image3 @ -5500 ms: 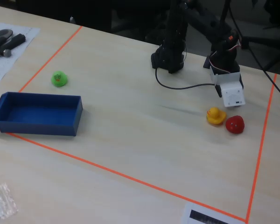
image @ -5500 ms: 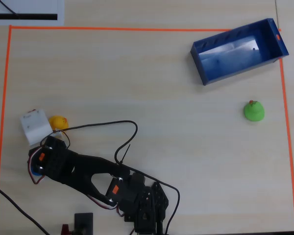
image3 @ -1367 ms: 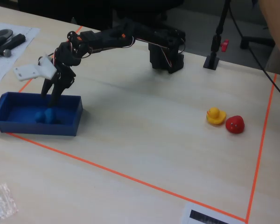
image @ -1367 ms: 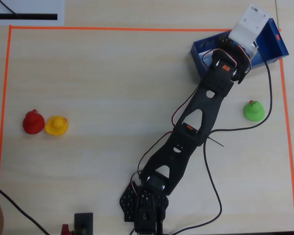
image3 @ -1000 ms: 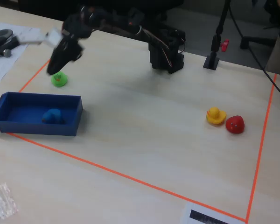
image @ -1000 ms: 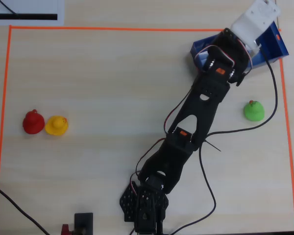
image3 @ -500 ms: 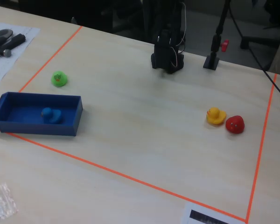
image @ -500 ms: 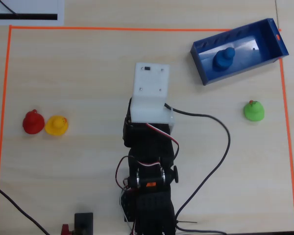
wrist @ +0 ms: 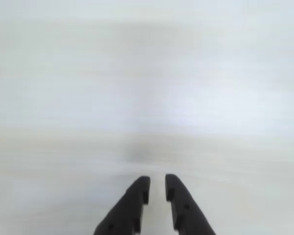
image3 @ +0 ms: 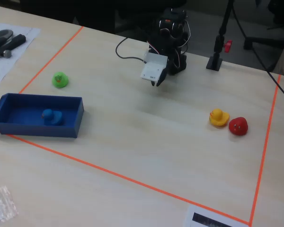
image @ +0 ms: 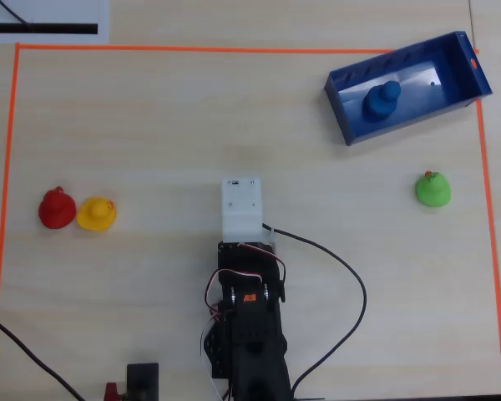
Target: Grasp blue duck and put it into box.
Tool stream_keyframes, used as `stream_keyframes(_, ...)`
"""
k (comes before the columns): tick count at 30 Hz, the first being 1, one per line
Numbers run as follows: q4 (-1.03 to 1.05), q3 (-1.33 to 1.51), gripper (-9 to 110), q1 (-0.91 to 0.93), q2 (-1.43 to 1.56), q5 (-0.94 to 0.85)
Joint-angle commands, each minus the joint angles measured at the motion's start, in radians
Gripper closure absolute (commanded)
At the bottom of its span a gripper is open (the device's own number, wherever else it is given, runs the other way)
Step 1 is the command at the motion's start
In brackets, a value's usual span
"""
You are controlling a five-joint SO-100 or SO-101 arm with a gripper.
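Observation:
The blue duck [image: 382, 98] lies inside the dark-blue box [image: 344, 127] at the top right of the overhead view. In the fixed view the blue duck [image3: 51, 116] rests on the floor of the box [image3: 38, 129] at the left. My arm is folded back near its base, far from the box. A white camera mount [image: 240, 205] covers the gripper from above. In the fixed view the gripper [image3: 156, 82] hangs over bare table. In the blurred wrist view the gripper [wrist: 157, 179] shows two dark fingers a thin slit apart, with nothing between them.
A green duck [image: 432, 190] sits just below the box. A yellow duck [image: 96, 214] and a red duck [image: 57, 208] stand side by side at the left. Orange tape [image: 234, 49] frames the work area. A black stand [image3: 217, 59] is next to the arm's base.
The arm has swung away from the box and folded back toward its base. The blue duck, let go over the box, stays lying inside it.

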Motion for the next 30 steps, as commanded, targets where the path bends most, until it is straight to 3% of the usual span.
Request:
stream_keyframes(1,0.018,0.018,101,0.012,0.011,-0.020)
stream_keyframes(30,0.006,0.117,101,0.025,0.012,-0.034)
